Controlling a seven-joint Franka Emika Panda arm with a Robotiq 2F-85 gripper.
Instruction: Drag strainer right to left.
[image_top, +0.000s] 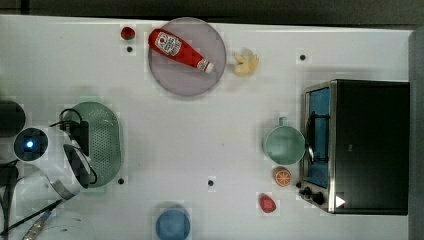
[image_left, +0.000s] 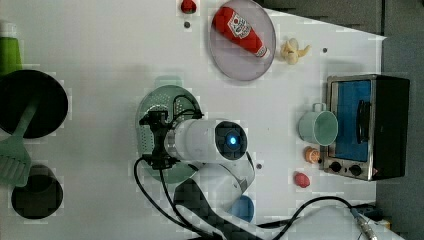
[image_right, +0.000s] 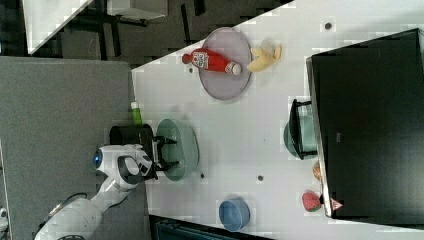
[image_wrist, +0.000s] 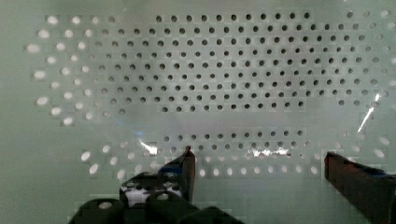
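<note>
A: Landmark for this entry is the toaster oven (image_top: 367, 145), the biggest item on the white table (image_top: 200, 125). Where is the strainer against it?

B: The strainer (image_top: 102, 142) lies well apart from the oven, at the opposite end of the table, near the top view's left edge. The mint mug (image_top: 284, 144) stands just beside the oven door, so mug and strainer are far from one another.

A: Progress estimate?

B: Judged from position alone, the strainer already sits at the far-from-oven end. If the drag runs away from the oven as the top view shows it, most or all of the travel looks done. If it is meant the other way round, nothing has begun. I cannot settle which.

A: Gripper state?

B: The gripper (image_wrist: 259, 163) hangs inside the strainer's bowl with its jaws spread wide, holding nothing. In the wrist view both dark fingertips (image_wrist: 189, 161) stand apart just over the perforated floor; contact cannot be told.

A: Strainer appearance?

B: Pale mint-green, oblong with rounded ends, upright, and nothing lies in the part of it that shows. Rows of small round holes cover floor and lower walls, with a plain unperforated band along one side of the floor. Glossy plastic, a few bright glints.

A: Smaller items near the oven?

B: An orange slice (image_top: 282, 176) and a red strawberry (image_top: 267, 203), both just beside its front.
</note>
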